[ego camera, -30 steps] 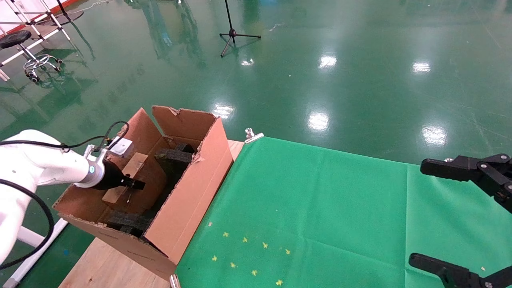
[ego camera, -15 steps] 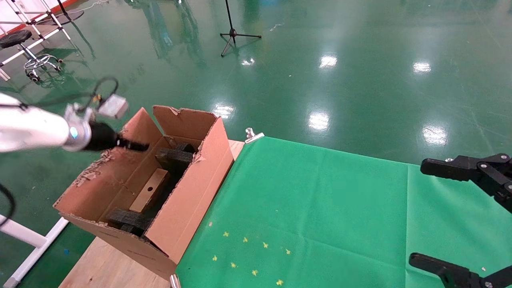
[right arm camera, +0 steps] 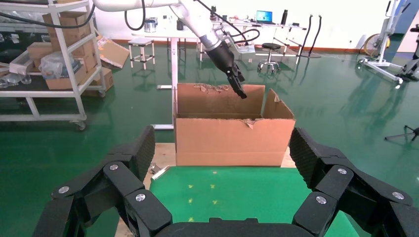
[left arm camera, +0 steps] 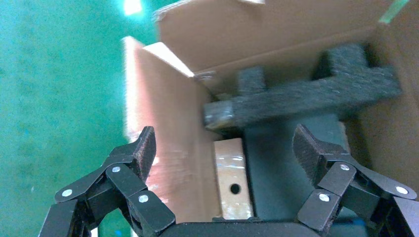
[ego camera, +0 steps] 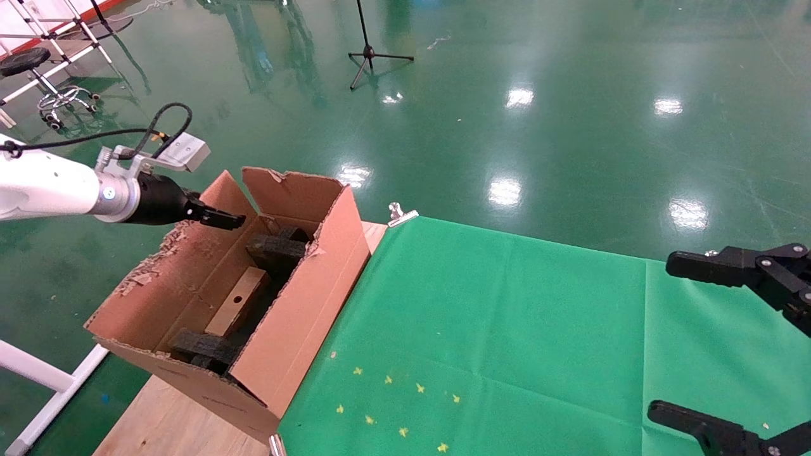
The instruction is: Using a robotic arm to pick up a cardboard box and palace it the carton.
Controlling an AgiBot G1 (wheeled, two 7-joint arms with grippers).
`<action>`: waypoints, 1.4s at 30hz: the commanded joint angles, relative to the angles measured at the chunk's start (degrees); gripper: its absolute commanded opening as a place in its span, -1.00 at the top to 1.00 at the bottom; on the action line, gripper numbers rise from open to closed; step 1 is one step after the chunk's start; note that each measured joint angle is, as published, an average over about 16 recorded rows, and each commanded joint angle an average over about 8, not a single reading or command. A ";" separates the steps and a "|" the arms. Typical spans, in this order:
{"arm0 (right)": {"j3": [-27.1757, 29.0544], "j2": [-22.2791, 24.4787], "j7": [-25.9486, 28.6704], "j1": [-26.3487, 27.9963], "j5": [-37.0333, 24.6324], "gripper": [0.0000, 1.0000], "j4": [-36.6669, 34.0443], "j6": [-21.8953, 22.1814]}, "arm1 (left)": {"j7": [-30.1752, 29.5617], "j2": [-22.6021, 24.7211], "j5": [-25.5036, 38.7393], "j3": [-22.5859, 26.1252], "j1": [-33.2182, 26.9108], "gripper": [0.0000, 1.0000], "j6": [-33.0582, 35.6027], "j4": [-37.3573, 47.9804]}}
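Observation:
The slim brown cardboard box [ego camera: 237, 309] lies inside the carton [ego camera: 304, 304] between two black foam blocks [ego camera: 277, 247], its round hole facing up. My left gripper [ego camera: 228, 220], on the white arm, hovers open above the carton's far left flap and holds nothing. In the left wrist view the box [left arm camera: 232, 182] sits well below and between the spread fingers of the left gripper [left arm camera: 225, 145], beside the carton wall [left arm camera: 168, 163]. The right gripper [ego camera: 684, 339] rests open at the far right over the green cloth. The right wrist view shows the carton [right arm camera: 232, 138] ahead.
A green cloth [ego camera: 507, 329] covers the table, with bare wood [ego camera: 171, 418] under the carton and a metal clip [ego camera: 400, 215] at the cloth's corner. A tripod stand [ego camera: 370, 54] and a stool [ego camera: 31, 63] stand on the floor beyond.
My left gripper let go of the cardboard box and rose out of the carton. The box now lies low between the foam blocks. The right arm has not moved.

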 commanded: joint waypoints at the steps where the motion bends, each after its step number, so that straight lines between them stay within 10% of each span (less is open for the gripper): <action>1: 0.00 0.00 0.00 0.00 0.00 -1.00 0.00 0.00 | 0.14 0.05 -0.30 -0.24 0.27 -1.00 0.06 -0.07; 42: -0.07 0.02 -0.04 0.02 0.04 -1.00 -0.02 0.02 | 17.81 -5.13 -38.21 -27.76 27.22 -1.00 23.23 -36.53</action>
